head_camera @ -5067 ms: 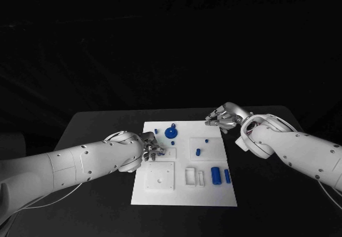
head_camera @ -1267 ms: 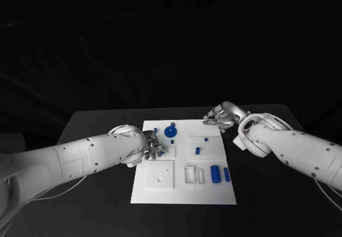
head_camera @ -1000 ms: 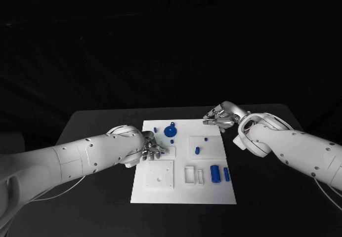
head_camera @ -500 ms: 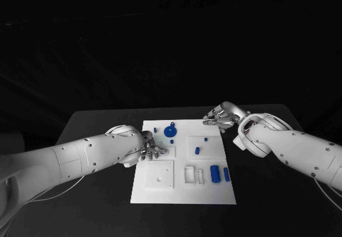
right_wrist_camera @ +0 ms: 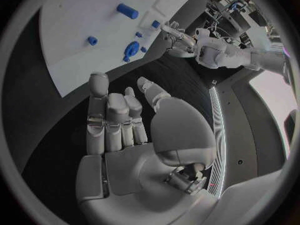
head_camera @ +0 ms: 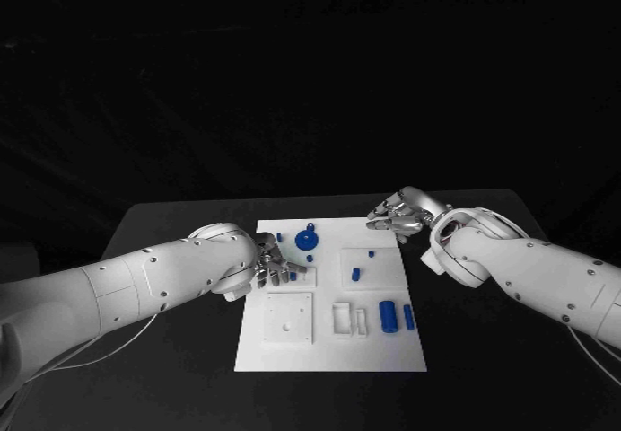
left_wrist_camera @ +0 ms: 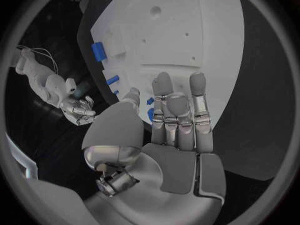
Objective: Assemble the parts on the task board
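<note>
Nearest, white task board [head_camera: 330, 350] lying mid-table, blue cylinders [head_camera: 389, 313] on its right side. Further back, left hand [head_camera: 272, 267] over board's left edge, fingers together, empty. Farthest, right hand [head_camera: 397, 216] beside far right corner, fingers curled, holding nothing.

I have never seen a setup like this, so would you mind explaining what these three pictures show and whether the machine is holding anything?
This is a two-armed robot at a black table. One picture looks down from its head; the two round ones come from cameras at its wrists, behind each hand. On the table lies a white task board with small blue parts, such as a round blue piece and a blue cylinder. The left hand is over the board's left edge; whether it holds something, I cannot tell. The right hand is at the board's far right corner, fingers curled, with nothing visible in it.
</note>
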`<state>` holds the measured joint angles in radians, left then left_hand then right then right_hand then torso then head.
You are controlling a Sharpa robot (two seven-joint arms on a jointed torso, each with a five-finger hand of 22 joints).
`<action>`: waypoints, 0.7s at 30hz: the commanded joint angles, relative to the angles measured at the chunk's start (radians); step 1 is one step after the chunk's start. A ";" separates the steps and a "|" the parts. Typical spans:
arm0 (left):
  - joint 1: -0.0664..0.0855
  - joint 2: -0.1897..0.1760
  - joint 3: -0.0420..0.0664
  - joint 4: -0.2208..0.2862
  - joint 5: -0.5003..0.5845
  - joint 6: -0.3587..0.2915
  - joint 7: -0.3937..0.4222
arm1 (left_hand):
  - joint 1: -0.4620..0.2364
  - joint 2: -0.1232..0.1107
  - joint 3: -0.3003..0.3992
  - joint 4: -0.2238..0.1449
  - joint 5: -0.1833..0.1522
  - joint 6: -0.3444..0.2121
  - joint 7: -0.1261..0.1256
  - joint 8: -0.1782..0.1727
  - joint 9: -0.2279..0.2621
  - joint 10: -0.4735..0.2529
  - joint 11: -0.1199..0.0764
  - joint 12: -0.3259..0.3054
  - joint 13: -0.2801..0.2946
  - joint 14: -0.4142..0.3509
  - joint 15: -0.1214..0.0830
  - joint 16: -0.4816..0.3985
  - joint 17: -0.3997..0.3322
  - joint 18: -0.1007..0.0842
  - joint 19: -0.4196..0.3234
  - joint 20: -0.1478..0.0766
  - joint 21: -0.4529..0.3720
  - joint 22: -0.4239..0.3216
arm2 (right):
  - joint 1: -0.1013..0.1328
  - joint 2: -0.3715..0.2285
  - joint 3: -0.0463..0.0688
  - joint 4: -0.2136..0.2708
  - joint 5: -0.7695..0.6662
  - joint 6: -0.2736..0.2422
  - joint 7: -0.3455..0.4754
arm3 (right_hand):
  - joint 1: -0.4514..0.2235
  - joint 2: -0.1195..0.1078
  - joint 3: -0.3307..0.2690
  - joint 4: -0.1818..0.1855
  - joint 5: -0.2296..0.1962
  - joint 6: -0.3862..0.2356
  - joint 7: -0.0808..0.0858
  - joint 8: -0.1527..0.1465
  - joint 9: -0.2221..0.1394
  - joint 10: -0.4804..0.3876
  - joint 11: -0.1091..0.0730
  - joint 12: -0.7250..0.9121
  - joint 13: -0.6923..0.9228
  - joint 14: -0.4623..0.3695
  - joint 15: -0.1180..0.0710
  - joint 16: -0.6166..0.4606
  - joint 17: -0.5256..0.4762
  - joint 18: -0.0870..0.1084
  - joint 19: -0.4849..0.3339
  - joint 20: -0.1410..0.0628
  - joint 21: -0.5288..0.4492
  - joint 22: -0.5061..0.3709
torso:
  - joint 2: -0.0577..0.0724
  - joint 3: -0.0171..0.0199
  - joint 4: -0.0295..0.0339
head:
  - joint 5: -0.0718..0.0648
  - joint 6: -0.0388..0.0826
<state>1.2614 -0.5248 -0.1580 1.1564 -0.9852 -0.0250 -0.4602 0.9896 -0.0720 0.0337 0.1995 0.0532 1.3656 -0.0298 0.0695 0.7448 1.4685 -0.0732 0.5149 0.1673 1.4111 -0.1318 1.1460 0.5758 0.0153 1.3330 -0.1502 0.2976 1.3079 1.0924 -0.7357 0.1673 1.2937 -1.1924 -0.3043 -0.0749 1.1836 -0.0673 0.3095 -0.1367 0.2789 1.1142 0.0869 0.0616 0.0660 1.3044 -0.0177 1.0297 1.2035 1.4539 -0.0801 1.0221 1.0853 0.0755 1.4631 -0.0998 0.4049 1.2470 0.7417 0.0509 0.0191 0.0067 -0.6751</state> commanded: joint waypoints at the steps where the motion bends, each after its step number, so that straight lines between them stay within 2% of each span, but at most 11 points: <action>1: 0.000 -0.005 0.013 0.007 0.041 -0.001 0.009 | 0.002 -0.020 0.007 0.021 -0.005 -0.006 0.000 -0.003 -0.010 0.047 0.002 -0.006 0.000 -0.004 -0.005 -0.004 -0.001 -0.015 0.000 -0.003 -0.007 0.015 | -0.001 0.000 0.000 -0.001 0.000 0.003 0.006 | -0.007 -0.004 0.005 -0.004 0.005 -0.004 0.001 0.000 -0.001 -0.005 0.001 -0.005 -0.001 -0.003 -0.001 -0.003 -0.001 0.013 0.044 -0.002 -0.006 -0.002 | -0.001 -0.0005 0.0017 | -0.003 0.000; 2: 0.001 -0.008 0.019 0.009 0.045 0.000 0.009 | 0.007 -0.033 0.014 0.040 -0.005 -0.008 0.002 -0.004 -0.020 0.047 0.002 -0.007 -0.001 -0.005 -0.004 -0.005 -0.001 -0.015 0.000 -0.003 -0.008 0.015 | -0.002 -0.001 0.000 -0.001 0.000 0.003 0.006 | -0.008 -0.004 0.006 -0.004 0.007 -0.005 0.001 0.001 -0.001 -0.005 0.002 -0.005 -0.001 -0.003 -0.001 -0.003 -0.001 0.013 0.044 -0.002 -0.007 -0.002 | -0.001 -0.0002 0.0027 | -0.003 0.001; 5: 0.005 -0.014 0.027 0.011 0.064 0.009 0.013 | 0.016 -0.027 0.016 0.050 -0.005 -0.024 0.007 -0.005 -0.036 0.046 0.005 -0.015 -0.003 -0.010 -0.004 -0.011 -0.003 -0.015 -0.004 -0.002 -0.011 0.014 | -0.002 -0.001 0.000 -0.001 0.001 0.003 0.005 | -0.008 -0.004 0.006 -0.004 0.007 -0.005 0.001 0.001 -0.001 -0.005 0.002 -0.005 -0.001 -0.003 -0.001 -0.003 -0.001 0.013 0.044 -0.002 -0.007 -0.002 | -0.001 0.0005 0.0040 | -0.003 0.003; 7: 0.009 -0.019 0.031 0.009 0.079 0.013 0.015 | 0.045 0.016 0.016 0.015 -0.004 -0.092 0.026 -0.005 -0.074 0.038 0.016 -0.044 -0.012 -0.030 0.002 -0.028 -0.013 -0.015 -0.019 0.003 -0.020 0.012 | -0.002 -0.002 0.000 0.000 0.001 0.003 0.005 | -0.009 -0.005 0.006 -0.003 0.008 -0.006 0.001 0.001 -0.001 -0.005 0.002 -0.005 -0.001 -0.003 -0.001 -0.003 -0.001 0.013 0.044 -0.002 -0.006 -0.002 | -0.001 0.0008 0.0039 | -0.002 0.005; 10: 0.019 -0.026 0.035 0.001 0.099 0.020 0.025 | 0.073 0.074 -0.008 -0.058 0.004 -0.119 0.036 -0.003 -0.141 0.034 0.020 -0.094 -0.020 -0.043 0.013 -0.042 -0.034 -0.015 -0.032 0.012 -0.035 0.006 | -0.002 -0.003 0.000 0.000 0.001 0.002 0.005 | -0.011 -0.005 0.006 -0.002 0.011 -0.007 0.001 0.000 -0.001 -0.005 0.002 -0.005 -0.001 -0.003 -0.001 -0.003 -0.001 0.014 0.044 -0.002 -0.006 -0.002 | 0.000 0.0003 0.0037 | 0.000 0.009; 11: 0.024 -0.028 0.036 -0.004 0.115 0.028 0.037 | 0.075 0.101 -0.032 -0.100 0.013 -0.135 0.041 -0.002 -0.195 0.035 0.021 -0.122 -0.018 -0.046 0.018 -0.044 -0.051 -0.014 -0.033 0.016 -0.045 0.002 | -0.002 -0.003 0.000 -0.001 0.002 0.002 0.006 | -0.012 -0.006 0.006 -0.001 0.012 -0.007 0.001 0.000 -0.001 -0.005 0.002 -0.006 -0.001 -0.003 -0.001 -0.003 -0.001 0.014 0.044 -0.002 -0.007 -0.002 | 0.000 0.0002 0.0036 | 0.001 0.011; 12: 0.028 -0.030 0.036 -0.009 0.132 0.033 0.048 | 0.079 0.114 -0.038 -0.113 0.016 -0.150 0.048 0.000 -0.223 0.031 0.024 -0.133 -0.017 -0.051 0.022 -0.044 -0.056 -0.013 -0.034 0.019 -0.050 0.001 | -0.002 -0.003 0.000 -0.001 0.002 0.001 0.006 | -0.012 -0.006 0.006 -0.001 0.012 -0.007 0.001 0.000 -0.001 -0.005 0.002 -0.006 -0.001 -0.003 -0.001 -0.003 -0.001 0.014 0.044 -0.002 -0.007 -0.002 | 0.000 0.0003 0.0036 | 0.002 0.012; 14: 0.036 -0.031 0.037 -0.025 0.177 0.032 0.073 | 0.123 0.150 -0.023 -0.147 0.056 -0.201 0.066 -0.004 -0.274 -0.015 0.039 -0.169 -0.023 -0.087 0.036 -0.065 -0.072 -0.012 -0.055 0.031 -0.072 -0.010 | -0.002 -0.004 0.000 -0.002 0.003 -0.001 0.007 | -0.014 -0.007 0.005 0.001 0.016 -0.009 0.002 0.000 -0.001 -0.006 0.002 -0.007 -0.003 -0.004 0.000 -0.006 -0.004 0.014 0.043 -0.002 -0.011 -0.004 | 0.000 0.0005 0.0031 | 0.007 0.015; 16: 0.043 -0.028 0.039 -0.048 0.206 0.029 0.096 | 0.160 0.159 -0.021 -0.181 0.134 -0.231 0.076 -0.003 -0.316 -0.035 0.047 -0.190 -0.025 -0.098 0.045 -0.077 -0.087 -0.006 -0.062 0.042 -0.094 -0.026 | -0.002 -0.004 0.000 -0.003 0.004 -0.005 0.008 | -0.015 -0.008 0.005 0.002 0.020 -0.010 0.002 0.000 -0.001 -0.007 0.002 -0.009 -0.004 -0.005 0.000 -0.008 -0.005 0.014 0.043 -0.001 -0.013 -0.005 | 0.000 0.0001 0.0032 | 0.010 0.019; 18: 0.049 -0.023 0.041 -0.075 0.223 0.026 0.116 | 0.168 0.173 -0.041 -0.213 0.142 -0.233 0.077 0.003 -0.388 -0.038 0.052 -0.204 -0.019 -0.106 0.050 -0.080 -0.108 0.000 -0.054 0.050 -0.124 -0.049 | -0.002 -0.003 0.000 -0.004 0.006 -0.008 0.009 | -0.016 -0.009 0.005 0.003 0.025 -0.012 0.002 0.000 -0.001 -0.008 0.002 -0.011 -0.005 -0.006 0.000 -0.011 -0.008 0.014 0.042 -0.001 -0.017 -0.006 | 0.001 -0.0002 0.0021 | 0.012 0.023; 21: 0.054 -0.014 0.043 -0.116 0.237 0.028 0.142 | 0.184 0.181 -0.040 -0.231 0.137 -0.261 0.093 0.000 -0.420 -0.045 0.055 -0.213 -0.018 -0.105 0.052 -0.080 -0.116 0.000 -0.049 0.051 -0.131 -0.053 | -0.002 -0.002 0.000 -0.007 0.008 -0.009 0.011 | -0.017 -0.011 0.006 0.004 0.029 -0.018 0.004 0.001 -0.001 -0.015 0.004 -0.022 -0.012 -0.010 0.001 -0.024 -0.018 0.014 0.038 0.000 -0.040 -0.014 | 0.002 0.0002 -0.0009 | 0.018 0.028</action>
<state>1.3138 -0.5436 -0.1160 1.0485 -0.8144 -0.0116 -0.3878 1.1679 0.1110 -0.0046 -0.0285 0.1928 1.1093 0.0629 0.0667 0.3311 1.4293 -0.0191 0.3061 0.1482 1.3091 -0.0804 1.0686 0.4619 0.0152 1.2811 -0.1017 0.1685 1.2561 1.0908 -0.7381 0.1673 1.2877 -1.1886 -0.3083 -0.0754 1.1755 -0.0754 0.3151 -0.1366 0.3021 1.0993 0.0913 0.0616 0.0660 1.2937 -0.0140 1.0089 1.1915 1.4505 -0.0767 0.9997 1.0676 0.0754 1.4630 -0.0998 0.3676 1.2329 0.7424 0.0512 0.0209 0.0204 -0.6518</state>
